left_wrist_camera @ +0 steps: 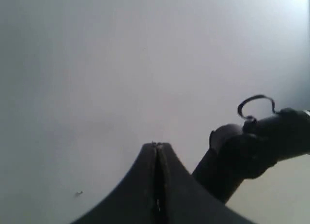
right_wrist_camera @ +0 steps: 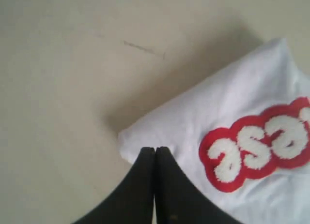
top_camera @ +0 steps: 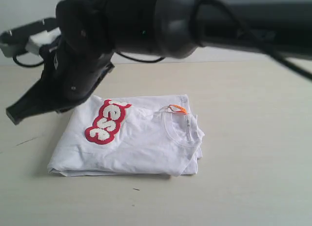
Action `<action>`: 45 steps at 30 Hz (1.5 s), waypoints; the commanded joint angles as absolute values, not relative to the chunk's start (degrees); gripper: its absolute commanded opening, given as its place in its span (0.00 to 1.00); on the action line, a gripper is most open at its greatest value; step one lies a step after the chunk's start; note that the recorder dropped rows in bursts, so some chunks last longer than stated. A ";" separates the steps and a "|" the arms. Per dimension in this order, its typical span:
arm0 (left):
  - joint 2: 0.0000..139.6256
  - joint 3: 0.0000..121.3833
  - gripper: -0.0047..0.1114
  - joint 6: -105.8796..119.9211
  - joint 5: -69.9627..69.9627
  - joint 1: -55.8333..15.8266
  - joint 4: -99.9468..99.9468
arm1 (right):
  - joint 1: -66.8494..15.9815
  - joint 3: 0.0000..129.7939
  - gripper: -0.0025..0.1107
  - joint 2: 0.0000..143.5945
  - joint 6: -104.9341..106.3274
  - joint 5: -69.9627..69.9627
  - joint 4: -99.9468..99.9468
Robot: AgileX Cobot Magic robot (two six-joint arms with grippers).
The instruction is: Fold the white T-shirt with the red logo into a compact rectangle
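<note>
The white T-shirt lies folded as a flat rectangle in the middle of the table, collar and orange neck tag on top at its right. The red logo with white letters shows on its left half. My right arm reaches across from the upper right. Its gripper hangs shut and empty above the table, left of the shirt. In the right wrist view the shut jaws sit over a corner of the shirt, beside the logo. My left gripper is shut, empty, facing a plain pale surface.
The beige table stretches all round the shirt, with a small dark speck in front of it. A grey arm part with cable stands at the far left. A black arm joint shows in the left wrist view.
</note>
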State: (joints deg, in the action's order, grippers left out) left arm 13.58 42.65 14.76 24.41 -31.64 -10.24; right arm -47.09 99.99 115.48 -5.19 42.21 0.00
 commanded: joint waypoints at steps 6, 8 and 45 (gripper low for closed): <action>3.39 42.56 0.04 2.05 29.12 -31.96 2.28 | -47.29 95.58 0.02 96.64 -6.40 42.06 8.82; 0.96 42.56 0.04 -0.49 29.90 -31.96 4.04 | -47.29 90.43 0.02 89.23 -9.54 41.14 13.13; 0.00 42.72 0.04 -4.84 31.16 -31.96 3.68 | -42.79 53.93 0.02 12.16 -19.81 44.13 22.60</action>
State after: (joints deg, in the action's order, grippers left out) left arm 0.15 42.65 -4.43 31.42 -31.64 3.60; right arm -45.36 55.10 14.16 -23.79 46.81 26.67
